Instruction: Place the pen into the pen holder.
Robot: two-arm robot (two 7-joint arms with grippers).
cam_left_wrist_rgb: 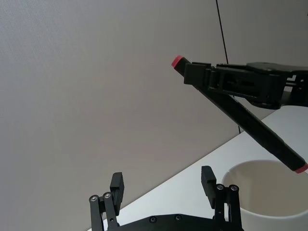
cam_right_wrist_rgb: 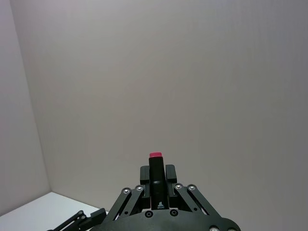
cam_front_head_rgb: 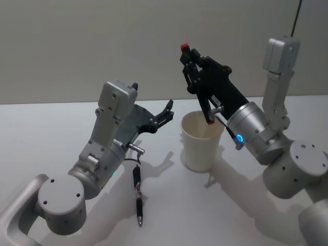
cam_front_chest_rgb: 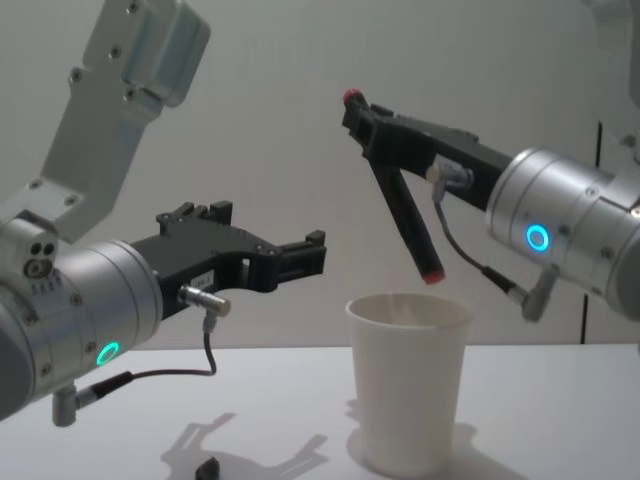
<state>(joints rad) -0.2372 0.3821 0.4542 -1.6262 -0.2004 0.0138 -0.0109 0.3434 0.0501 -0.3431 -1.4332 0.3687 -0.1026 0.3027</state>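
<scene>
Hanging steeply tilted, the slim black pen (cam_front_chest_rgb: pixel 408 222) (red at both ends) points its lower tip down just above the open mouth of the white paper pen holder (cam_front_chest_rgb: pixel 410 390), which stands on the pale bench (cam_front_head_rgb: pixel 61 133). The right pincer (cam_front_chest_rgb: pixel 368 126) clamps the pen's upper end; the left pincer (cam_front_head_rgb: pixel 167 114), spread wide and empty, hovers near the rolled rim

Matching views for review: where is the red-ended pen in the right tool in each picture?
Head view: pen upper centre, tilted over the pen holder.
Left wrist view: pen slanting across the picture's upper right.
Right wrist view: pen low centre, seen end-on.
Chest view: pen centre, tilted.
Shared landmark: the right tool clamped just below the pen's red upper end.
</scene>
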